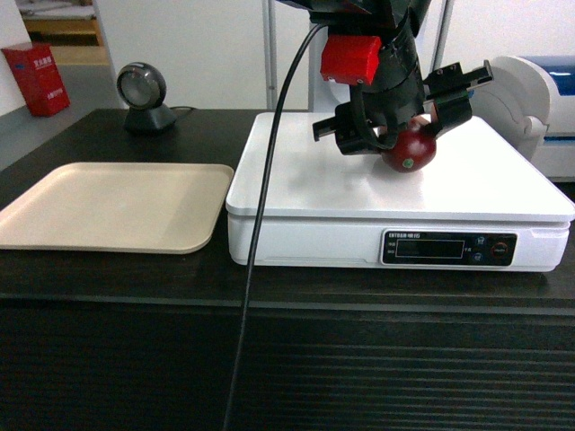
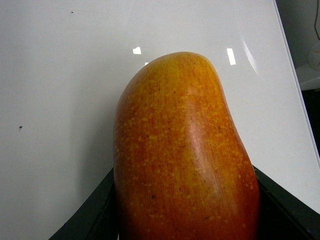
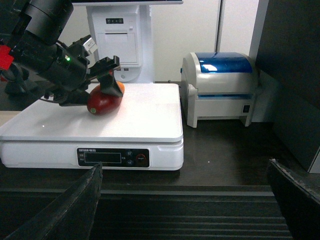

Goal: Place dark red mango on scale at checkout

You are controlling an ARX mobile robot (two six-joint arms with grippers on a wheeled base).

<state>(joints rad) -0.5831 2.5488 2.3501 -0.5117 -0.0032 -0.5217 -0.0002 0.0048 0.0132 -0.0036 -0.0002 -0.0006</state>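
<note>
The dark red mango [image 1: 411, 150] lies on the white top of the scale [image 1: 359, 197], right of its middle, on the dark checkout counter [image 1: 359, 359]. My left gripper [image 1: 402, 126] reaches down from above and is shut on the mango. In the left wrist view the mango [image 2: 185, 150] fills the space between both black fingers [image 2: 95, 210], over the scale's top [image 2: 60, 100]. The right wrist view shows the mango [image 3: 104, 102] touching the scale [image 3: 145, 120] under the left gripper [image 3: 97, 75]. My right gripper [image 3: 185, 205] is open and holds nothing, low before the counter's front [image 3: 200, 210].
A flat beige tray [image 1: 117, 205] lies left of the scale. A round barcode scanner [image 1: 144, 94] stands behind it. A white and blue printer [image 3: 220, 87] sits right of the scale. A black cable [image 1: 260, 224] hangs across the scale's left front.
</note>
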